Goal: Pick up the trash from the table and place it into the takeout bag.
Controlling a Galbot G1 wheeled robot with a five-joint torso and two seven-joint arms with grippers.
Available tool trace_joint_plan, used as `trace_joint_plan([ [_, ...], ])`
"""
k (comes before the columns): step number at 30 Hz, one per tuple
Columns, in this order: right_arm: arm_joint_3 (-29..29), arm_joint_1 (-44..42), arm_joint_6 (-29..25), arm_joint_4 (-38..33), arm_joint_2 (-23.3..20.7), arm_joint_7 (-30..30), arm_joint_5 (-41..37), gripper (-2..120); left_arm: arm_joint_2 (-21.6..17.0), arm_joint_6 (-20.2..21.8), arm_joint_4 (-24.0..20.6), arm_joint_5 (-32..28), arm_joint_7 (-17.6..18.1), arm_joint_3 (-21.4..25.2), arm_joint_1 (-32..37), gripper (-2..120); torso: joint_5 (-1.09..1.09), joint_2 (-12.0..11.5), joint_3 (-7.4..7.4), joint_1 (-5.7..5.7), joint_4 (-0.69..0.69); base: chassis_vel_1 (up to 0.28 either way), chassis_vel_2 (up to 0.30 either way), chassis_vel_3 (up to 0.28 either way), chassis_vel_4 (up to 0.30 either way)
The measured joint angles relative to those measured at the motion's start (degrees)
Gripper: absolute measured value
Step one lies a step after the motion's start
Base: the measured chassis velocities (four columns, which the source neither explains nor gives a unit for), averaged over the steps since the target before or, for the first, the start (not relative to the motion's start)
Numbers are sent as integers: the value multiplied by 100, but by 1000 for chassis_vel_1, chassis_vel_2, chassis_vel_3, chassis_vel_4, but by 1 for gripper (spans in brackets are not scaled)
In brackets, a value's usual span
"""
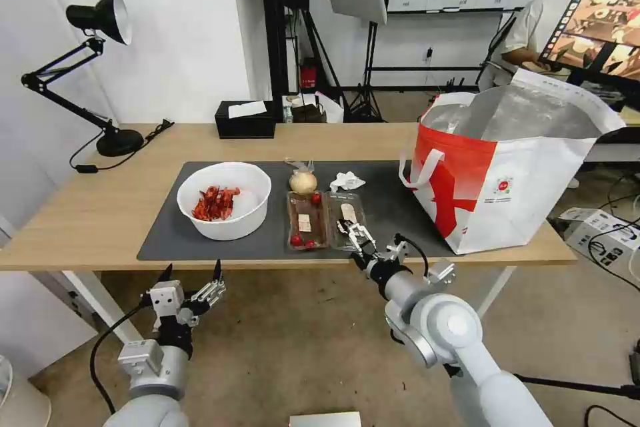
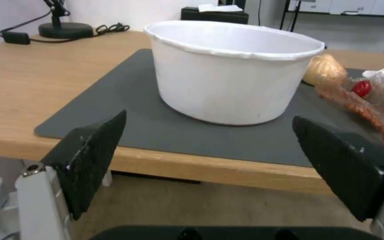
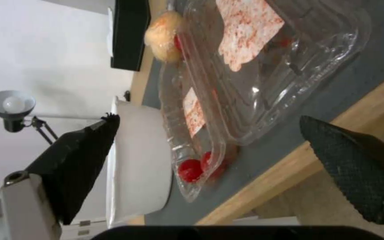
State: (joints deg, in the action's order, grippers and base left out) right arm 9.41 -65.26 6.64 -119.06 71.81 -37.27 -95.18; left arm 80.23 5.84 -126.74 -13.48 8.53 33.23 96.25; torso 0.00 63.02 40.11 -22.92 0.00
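Light-wood table [image 1: 87, 213] on white legs, dark grey mat [image 1: 393, 187] on it; white wall behind, tan floor below. On mat: white bowl [image 1: 224, 200] of red scraps, 2 clear trays [image 1: 325, 219] side by side, bagged tan ball [image 1: 303, 181], tissue [image 1: 347, 181]. Takeout bag [image 1: 513, 167] upright at table's right end. Right gripper [image 1: 357, 235] over right tray's near edge, fingers apart. Left gripper [image 1: 190, 273] below table edge before the bowl, fingers spread wide.

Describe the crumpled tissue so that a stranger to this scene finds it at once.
On the dark grey mat of the light-wood table, look between the white bowl and the takeout bag. The crumpled tissue lies behind the right clear tray, beside the knotted bag. It alone is small, white and wrinkled.
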Motion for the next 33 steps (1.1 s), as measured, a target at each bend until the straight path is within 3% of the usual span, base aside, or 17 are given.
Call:
trace_joint_plan([
  [33, -16, 147, 28, 141, 194, -230, 132, 100, -11, 2, -159, 12, 9, 57, 141, 100, 0, 0, 0, 0, 0, 0, 0, 0, 0],
])
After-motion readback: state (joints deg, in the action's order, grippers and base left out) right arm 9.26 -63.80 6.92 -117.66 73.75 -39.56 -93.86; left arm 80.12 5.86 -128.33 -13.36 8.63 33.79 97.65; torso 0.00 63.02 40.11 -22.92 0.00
